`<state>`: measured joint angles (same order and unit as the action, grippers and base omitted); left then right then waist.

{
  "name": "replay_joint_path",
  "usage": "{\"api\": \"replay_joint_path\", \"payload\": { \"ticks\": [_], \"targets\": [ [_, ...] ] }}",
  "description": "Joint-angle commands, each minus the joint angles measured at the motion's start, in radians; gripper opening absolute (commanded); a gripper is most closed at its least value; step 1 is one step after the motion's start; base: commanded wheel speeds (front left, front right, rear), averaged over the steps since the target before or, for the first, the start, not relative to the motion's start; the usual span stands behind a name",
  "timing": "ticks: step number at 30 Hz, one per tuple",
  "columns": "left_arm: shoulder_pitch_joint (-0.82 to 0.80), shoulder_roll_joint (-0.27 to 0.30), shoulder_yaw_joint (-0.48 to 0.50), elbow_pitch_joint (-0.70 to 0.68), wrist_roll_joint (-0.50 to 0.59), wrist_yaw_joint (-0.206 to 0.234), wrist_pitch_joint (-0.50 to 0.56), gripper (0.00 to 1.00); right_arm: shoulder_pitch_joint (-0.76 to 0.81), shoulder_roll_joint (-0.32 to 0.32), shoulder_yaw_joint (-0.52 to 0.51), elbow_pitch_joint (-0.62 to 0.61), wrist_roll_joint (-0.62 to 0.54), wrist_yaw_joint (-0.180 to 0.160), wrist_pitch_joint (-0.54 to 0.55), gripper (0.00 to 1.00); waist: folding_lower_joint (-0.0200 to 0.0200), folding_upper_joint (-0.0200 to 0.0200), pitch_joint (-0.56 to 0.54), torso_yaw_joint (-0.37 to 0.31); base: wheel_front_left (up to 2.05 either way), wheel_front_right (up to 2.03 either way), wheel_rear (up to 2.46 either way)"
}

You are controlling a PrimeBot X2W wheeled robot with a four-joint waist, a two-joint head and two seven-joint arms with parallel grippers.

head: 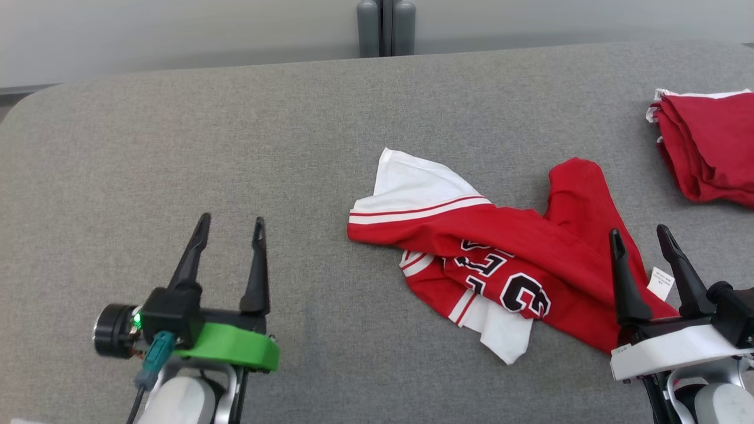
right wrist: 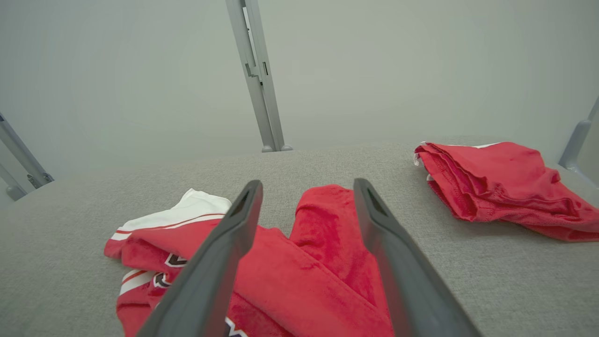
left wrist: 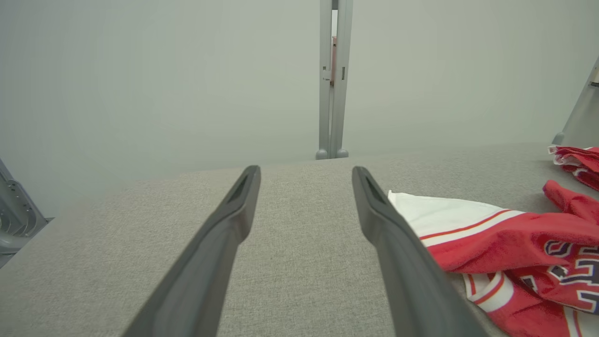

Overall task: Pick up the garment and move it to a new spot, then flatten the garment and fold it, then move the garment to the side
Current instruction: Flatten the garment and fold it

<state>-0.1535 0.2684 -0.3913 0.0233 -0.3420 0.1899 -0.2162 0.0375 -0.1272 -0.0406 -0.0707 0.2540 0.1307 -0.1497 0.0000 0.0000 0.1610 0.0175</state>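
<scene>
jaws: both released, holding nothing | jersey (head: 518, 235) crumpled on desk (head: 177, 147) | risk: we may pinch one layer, dragging it bunched, or stray to pile (head: 713, 141)

On the grey fabric table (head: 177, 147), a folded red garment (head: 713, 147) lies right of and behind the crumpled red-and-white jersey (head: 530, 241).

Soft red cloth garment (head: 518, 247) on a matt, coarse-woven grey table (head: 235, 147).

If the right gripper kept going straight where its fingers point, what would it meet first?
Probably the red jersey, lying just ahead of the right gripper; its height is unclear.
</scene>
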Motion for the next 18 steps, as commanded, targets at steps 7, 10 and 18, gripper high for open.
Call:
{"api": "replay_joint_path", "payload": {
  "ticks": [7,10,18],
  "targets": [
    [-0.212,-0.077,-0.131,0.127,-0.024,-0.145,0.135,1.0,-0.051,-0.008,0.012,-0.004,0.007,0.0,-0.001,1.0,0.0,0.0,0.074,-0.037,0.0,0.0,0.0],
    [-0.286,-0.114,-0.159,0.249,-0.05,-0.188,0.188,1.0,-0.067,-0.004,0.017,0.002,0.004,0.0,-0.004,1.0,0.0,0.0,0.099,-0.062,0.0,0.0,0.0],
    [-0.42,-0.158,-0.173,0.601,-0.103,-0.249,0.285,1.0,-0.087,0.005,0.026,0.023,0.009,0.0,-0.019,1.0,0.0,0.0,0.146,-0.119,0.0,0.0,0.0]
  ]
}}
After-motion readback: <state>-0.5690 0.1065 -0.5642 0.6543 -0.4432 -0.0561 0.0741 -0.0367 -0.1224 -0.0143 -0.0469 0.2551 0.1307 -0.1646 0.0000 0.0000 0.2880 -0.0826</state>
